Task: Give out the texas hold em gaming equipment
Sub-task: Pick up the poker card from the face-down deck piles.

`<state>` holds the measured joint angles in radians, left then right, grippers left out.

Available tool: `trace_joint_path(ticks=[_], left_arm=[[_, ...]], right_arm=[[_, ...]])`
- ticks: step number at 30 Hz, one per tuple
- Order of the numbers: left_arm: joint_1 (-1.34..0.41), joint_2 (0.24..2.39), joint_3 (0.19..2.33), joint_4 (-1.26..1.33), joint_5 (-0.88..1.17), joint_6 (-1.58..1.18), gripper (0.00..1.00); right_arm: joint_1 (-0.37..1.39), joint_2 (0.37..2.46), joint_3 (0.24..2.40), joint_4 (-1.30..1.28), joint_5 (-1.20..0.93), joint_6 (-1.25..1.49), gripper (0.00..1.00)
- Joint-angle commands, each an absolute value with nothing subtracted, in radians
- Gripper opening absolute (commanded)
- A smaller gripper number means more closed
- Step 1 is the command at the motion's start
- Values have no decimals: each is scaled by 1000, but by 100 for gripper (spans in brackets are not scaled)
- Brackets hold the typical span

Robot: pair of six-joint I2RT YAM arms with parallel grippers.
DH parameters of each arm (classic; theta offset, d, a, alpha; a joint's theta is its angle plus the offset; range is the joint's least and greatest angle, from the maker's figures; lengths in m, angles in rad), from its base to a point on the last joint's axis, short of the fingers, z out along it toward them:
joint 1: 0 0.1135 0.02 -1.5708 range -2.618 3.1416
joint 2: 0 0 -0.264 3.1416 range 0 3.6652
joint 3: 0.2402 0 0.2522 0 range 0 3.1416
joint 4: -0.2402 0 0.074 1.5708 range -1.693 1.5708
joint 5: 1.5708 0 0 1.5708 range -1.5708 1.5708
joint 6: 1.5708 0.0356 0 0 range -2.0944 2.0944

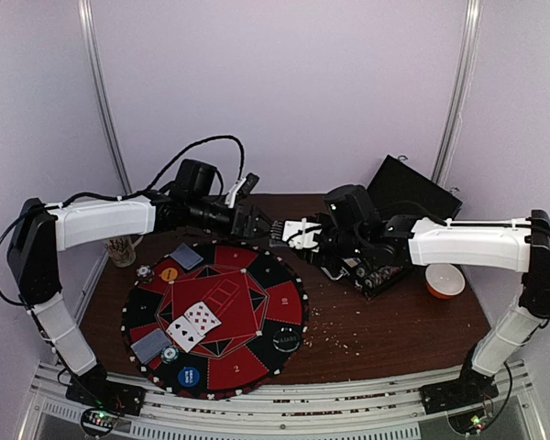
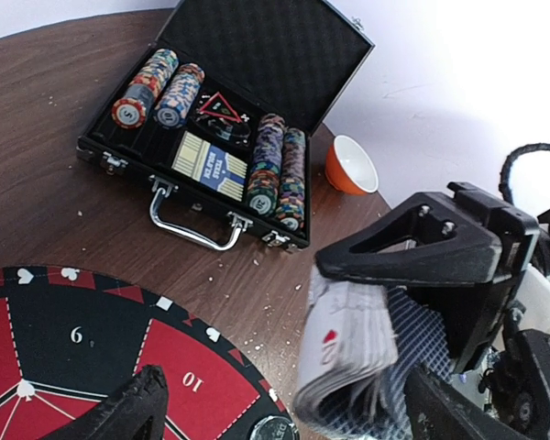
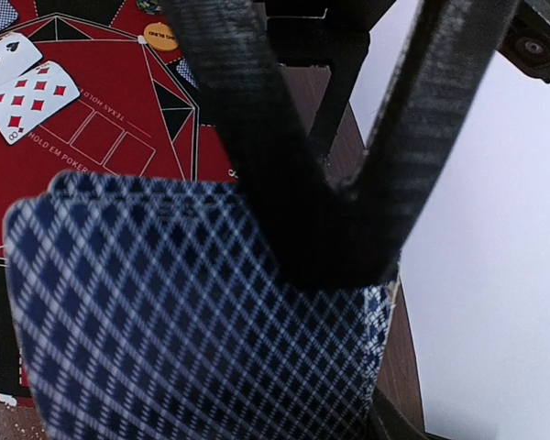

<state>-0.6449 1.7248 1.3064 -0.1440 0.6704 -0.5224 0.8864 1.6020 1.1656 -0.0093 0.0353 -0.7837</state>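
**Table** [image 1: 385,335]: brown wood, scattered with pale crumbs.

**Mat** [image 1: 257,302]: round, red and black, numbered segments; lies at the table's 8 o'clock.

**Case** [image 1: 412,188]: black, hinged, lid raised, at the table's 1 o'clock. Cased chips [image 2: 280,174], striped, lie in rows either side of a blue-and-cream pack [image 2: 209,160].

**Left fingers** [image 2: 119,412]: spread wide, holding nothing, tips just beside the deck.

**Right fingers** [image 3: 247,110]: clamped on the deck, facing the left fingers.

**Deck of cards** [image 2: 344,353]: blue diamond-patterned backs, white faces. It is held off the table just past the mat's 1 o'clock rim.

**Bowl** [image 1: 445,280]: orange, white inside, at the table's 3 o'clock.

**Clear cup** [image 1: 121,249]: at the table's 10 o'clock edge.

**Face-up cards** [image 1: 194,323]: two, overlapping, at 9 o'clock of the mat's centre.

**Face-down card** [image 1: 185,256]: at the mat's 11 o'clock.

**Second face-down card** [image 1: 150,345]: at the mat's 8 o'clock.

**Yellow disc** [image 1: 169,273]: at the mat's 10 o'clock.

**Blue disc** [image 1: 189,376]: at the mat's 7 o'clock.

**Black disc** [image 1: 286,339]: at the mat's 4 o'clock.

**Loose chip** [image 1: 145,272]: on the mat's 10 o'clock rim.

**Second loose chip** [image 1: 170,354]: on the mat, just beside the second face-down card.
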Motion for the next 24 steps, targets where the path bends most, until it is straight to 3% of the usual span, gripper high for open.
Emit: trace_joint_path(ticks=[1, 8, 15, 24], left_arm=[[-665, 1734, 1357, -110, 712, -513, 93], [-675, 1763, 1395, -228, 664, -469, 80], [-668, 1750, 1413, -322, 610, -430, 55], [-653, 1713, 1395, -343, 599, -412, 41]], right_arm=[[894, 1619, 1205, 14, 31, -791, 43], [893, 1622, 1206, 14, 42, -794, 43], [894, 1619, 1201, 14, 52, -795, 43], [894, 1617, 1197, 11, 61, -796, 43]])
